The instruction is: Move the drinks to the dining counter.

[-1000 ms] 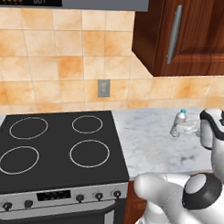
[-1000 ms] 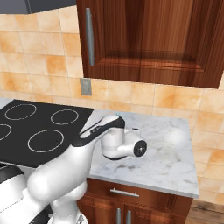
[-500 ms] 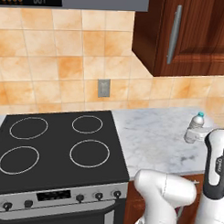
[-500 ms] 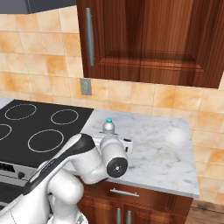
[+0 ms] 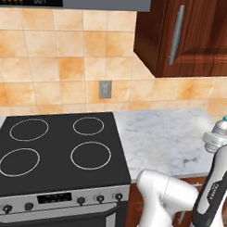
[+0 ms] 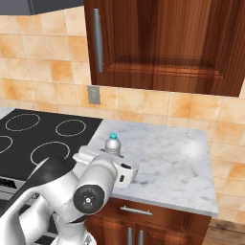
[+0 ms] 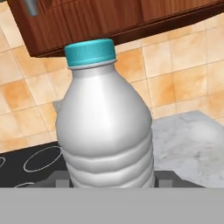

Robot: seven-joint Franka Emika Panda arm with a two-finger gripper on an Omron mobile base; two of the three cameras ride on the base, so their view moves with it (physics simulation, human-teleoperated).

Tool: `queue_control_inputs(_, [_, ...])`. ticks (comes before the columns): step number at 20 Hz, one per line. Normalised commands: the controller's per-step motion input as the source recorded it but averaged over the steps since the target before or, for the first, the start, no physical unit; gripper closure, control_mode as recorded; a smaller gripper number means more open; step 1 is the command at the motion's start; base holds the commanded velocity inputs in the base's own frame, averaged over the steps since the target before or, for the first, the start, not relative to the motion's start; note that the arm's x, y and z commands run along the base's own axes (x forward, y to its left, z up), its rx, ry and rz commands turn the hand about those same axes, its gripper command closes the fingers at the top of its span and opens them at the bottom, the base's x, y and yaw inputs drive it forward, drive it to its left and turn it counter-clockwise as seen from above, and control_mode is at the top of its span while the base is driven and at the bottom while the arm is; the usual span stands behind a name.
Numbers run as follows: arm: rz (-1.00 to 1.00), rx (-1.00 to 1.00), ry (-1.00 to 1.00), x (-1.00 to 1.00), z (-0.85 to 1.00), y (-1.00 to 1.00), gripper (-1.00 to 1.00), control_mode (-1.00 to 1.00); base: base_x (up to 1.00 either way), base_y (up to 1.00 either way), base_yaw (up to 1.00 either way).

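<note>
A small white ribbed water bottle with a blue cap stands upright between my gripper's jaws, one of the drinks. Both dark fingertips press against its lower body. From the left base view the bottle pokes up out of the gripper at the far right edge, over the marble worktop. From the right base view its cap and neck rise just behind the white hand, near the worktop's front left part. The dining counter is out of view.
A black stove with four burners sits left of the narrow marble worktop. Dark wood cabinets with a steel handle hang above it. A wall outlet is set in the orange tile backsplash.
The arm has swung round with the bottle in its grip. In the left base view the bottle has travelled from mid-worktop to the right edge; the grip has stayed shut.
</note>
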Motion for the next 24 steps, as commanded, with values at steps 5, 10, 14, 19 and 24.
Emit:
queue_control_inputs(5, [-0.11,0.0,0.04,-0.68,0.54,0.06,1.0,-1.0,0.0,0.0,0.0])
queue_control_inputs(10, [-0.04,0.0,0.03,-0.28,0.16,0.02,1.0,1.0,-0.53,0.0,-0.09])
queue_control_inputs(14, [0.0,0.0,0.0,0.0,0.0,0.0,1.0,1.0,-0.51,0.08,-0.4])
queue_control_inputs(19, [0.0,0.0,0.0,0.0,0.0,0.0,1.0,1.0,-0.08,0.06,-0.89])
queue_control_inputs(24, [0.0,0.0,0.0,0.0,0.0,0.0,1.0,1.0,0.0,0.0,-1.0])
